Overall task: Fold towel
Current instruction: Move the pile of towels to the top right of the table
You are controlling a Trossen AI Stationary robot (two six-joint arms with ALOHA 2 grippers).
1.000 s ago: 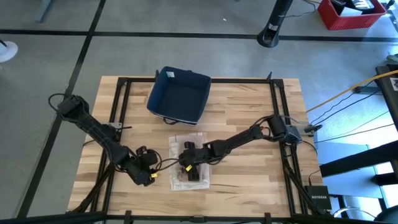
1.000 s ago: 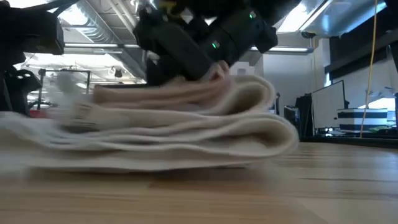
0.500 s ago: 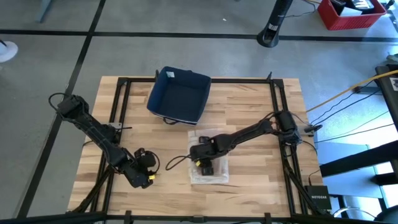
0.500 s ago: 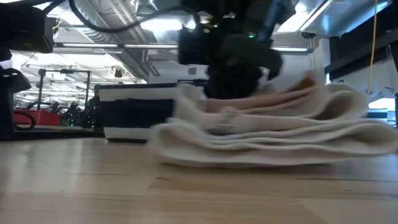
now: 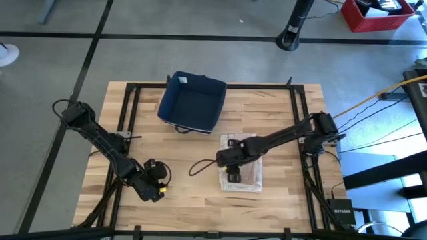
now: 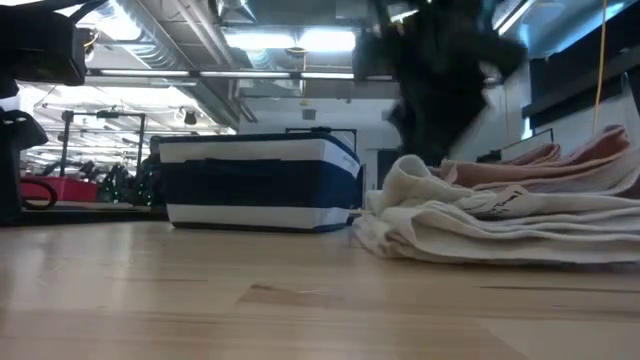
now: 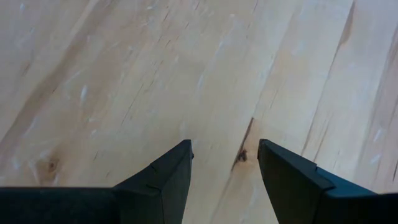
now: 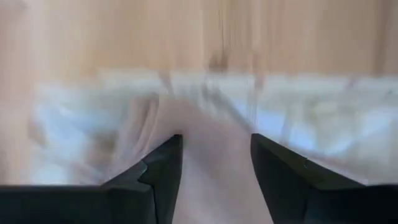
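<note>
One towel [image 5: 241, 170] is seen folded in layers on the table [image 5: 280, 113], right of centre, just in front of one blue bin [image 5: 192, 101]; its long axis runs front to back. The right gripper [image 5: 231, 172] is set on its left half, fingers [image 8: 155, 180] spread, with pink cloth between them; a grip cannot be told. The left gripper [image 5: 159, 189] is parked at the front left, fingers [image 7: 168, 177] spread over bare wood. "NETGEAR" can be read on the dark box at the front right.
</note>
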